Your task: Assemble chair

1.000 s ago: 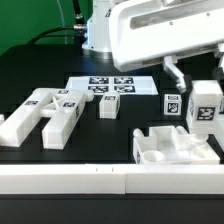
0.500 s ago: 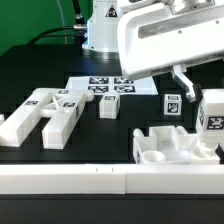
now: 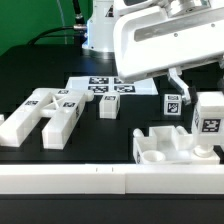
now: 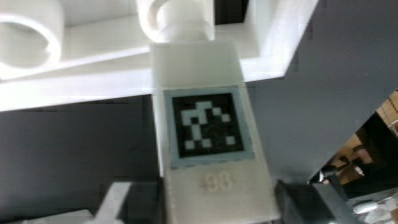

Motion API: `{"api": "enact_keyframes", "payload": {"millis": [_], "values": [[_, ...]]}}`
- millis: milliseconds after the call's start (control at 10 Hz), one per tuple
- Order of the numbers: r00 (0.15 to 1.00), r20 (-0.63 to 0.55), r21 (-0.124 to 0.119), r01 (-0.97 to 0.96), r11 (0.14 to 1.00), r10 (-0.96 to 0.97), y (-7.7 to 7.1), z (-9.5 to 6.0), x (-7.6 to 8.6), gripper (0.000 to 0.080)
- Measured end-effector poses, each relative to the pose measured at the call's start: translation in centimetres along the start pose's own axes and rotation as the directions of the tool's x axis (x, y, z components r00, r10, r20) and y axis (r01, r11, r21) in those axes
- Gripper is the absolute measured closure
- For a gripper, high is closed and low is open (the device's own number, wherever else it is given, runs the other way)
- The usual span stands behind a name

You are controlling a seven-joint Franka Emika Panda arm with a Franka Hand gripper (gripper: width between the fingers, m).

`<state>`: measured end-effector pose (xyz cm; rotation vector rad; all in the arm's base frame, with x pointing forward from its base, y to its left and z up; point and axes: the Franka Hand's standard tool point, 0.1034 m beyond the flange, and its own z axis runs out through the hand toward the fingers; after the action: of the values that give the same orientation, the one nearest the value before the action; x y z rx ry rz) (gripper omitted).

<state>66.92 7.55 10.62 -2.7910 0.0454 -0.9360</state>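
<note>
Chair bar [image 4: 210, 110] is in the air, with the gripper [image 4: 210, 195] clamped on two of its opposite flat sides, at the end away from the seat block [image 3: 170, 145]. It hangs upright at the exterior view's right, over the seat block's right end; whether they touch, I can't tell. The other loose pieces [image 3: 40, 112] and a cube [image 3: 108, 105] lie well apart on the table [image 3: 100, 140].

By the look of it, this bar is hard, hollow-light plastic: stiff, no give and no real weight for the arm. The faces look smooth, so a narrow pinch could let it swivel if the tip catches an edge. Flat sides are the right place to hold, keeping the mating end free. It's probably not fragile, but a tilted entry could jam.
</note>
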Motion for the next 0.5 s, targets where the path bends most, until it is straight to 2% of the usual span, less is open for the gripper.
{"api": "enact_keyframes", "payload": {"millis": [500], "values": [[1.0,0.012,-0.001,-0.002,1.0,0.002,-0.2,0.7,-1.3,0.0499]]}}
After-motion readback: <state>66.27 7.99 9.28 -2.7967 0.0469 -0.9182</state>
